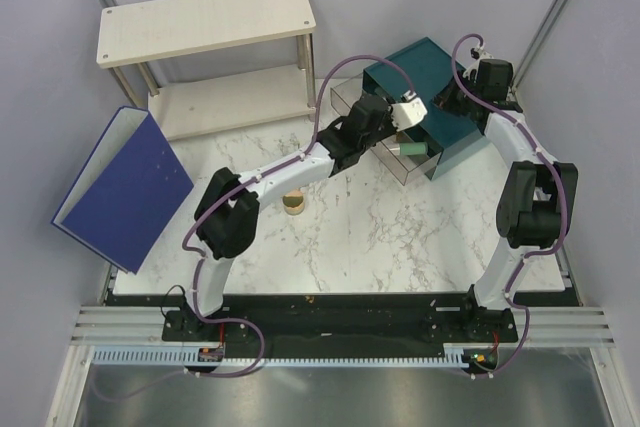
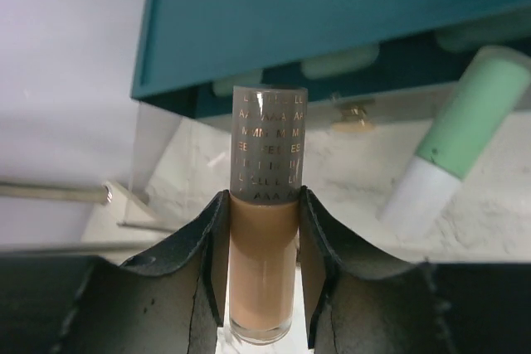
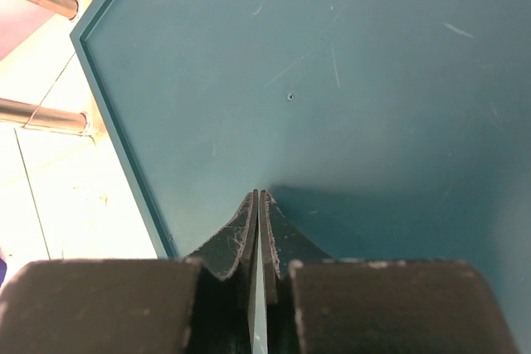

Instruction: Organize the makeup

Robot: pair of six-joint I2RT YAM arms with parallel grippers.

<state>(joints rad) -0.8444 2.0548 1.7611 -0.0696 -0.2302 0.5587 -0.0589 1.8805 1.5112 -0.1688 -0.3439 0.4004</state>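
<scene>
Bottle (image 2: 262,279) of peach makeup with a grey lettered cap stands upright at lower centre of the left wrist view. It is clamped at its body between the fingers of the left gripper (image 2: 264,196). Beyond it, at the right of the frame, a mint tube (image 2: 465,134) lies slanted, white end nearest, on the floor of a clear drawer (image 1: 400,169) that stands open from the teal box (image 3: 332,80). In the top view a round tin (image 1: 294,203) sits alone on the worktop (image 1: 400,237) at centre frame, well apart from the box. The right gripper (image 3: 260,205) has its fingers pressed together with nothing between them, over the box's top panel. It may be touching the panel, though the view does not settle that.
</scene>
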